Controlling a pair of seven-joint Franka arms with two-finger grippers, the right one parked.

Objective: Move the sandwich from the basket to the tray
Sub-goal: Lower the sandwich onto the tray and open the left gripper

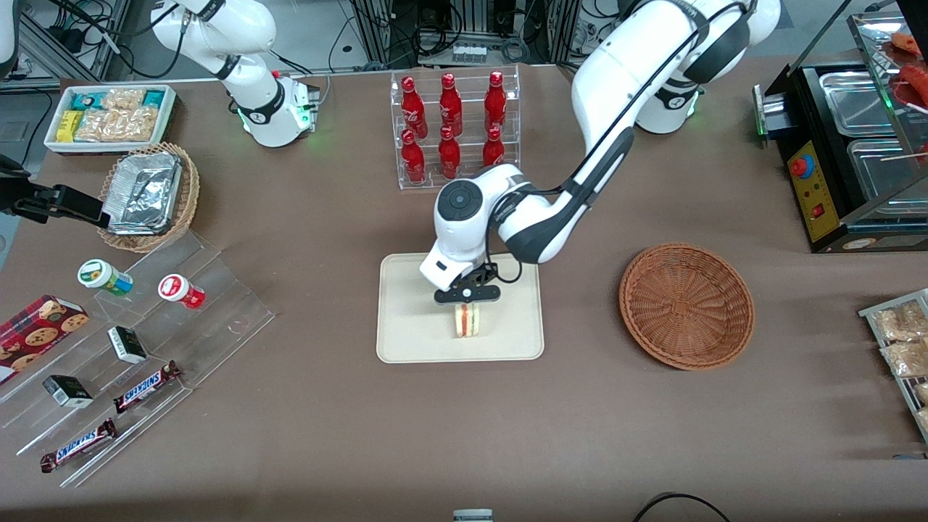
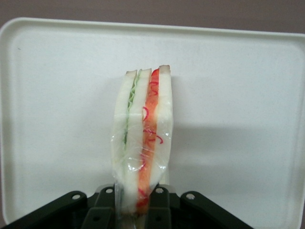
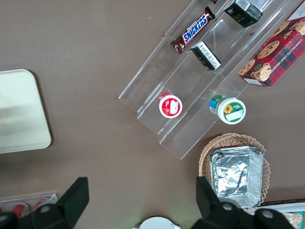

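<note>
Left wrist view: the jaws of the gripper (image 2: 135,210) stand narrow, closed on one end of the sandwich (image 2: 143,138), which projects straight out from them with its cut side toward the camera, showing three pale bread slices, a green layer and a red-orange layer under a glossy clear wrap. Directly beneath the jaws lies the cream tray (image 2: 248,95); whether the sandwich already rests on the tray floor or hangs just above it cannot be told from this view. Front view: the gripper (image 1: 467,303) is over the tray (image 1: 406,333), the sandwich (image 1: 467,321) below the jaws and inside the rim, nearer the camera than the arm's wrist. Outward from the jaws toward the working arm's end of the surface (image 1: 580,435), well apart from the tray, sits the reddish-brown basket (image 1: 686,306), holding nothing visible. Farther from the camera than the jaws stands a clear rack of red bottles (image 1: 453,127). Handling, as a judgement: the sandwich looks light and soft, the bread easily crushed and the layers free to slide against one another; the wrap is probably slippery. The hold is best taken across the flat bread faces, as here, with gentle pressure, so the layers are pressed together rather than sheared. The task appears near its end, with release remaining.
</note>
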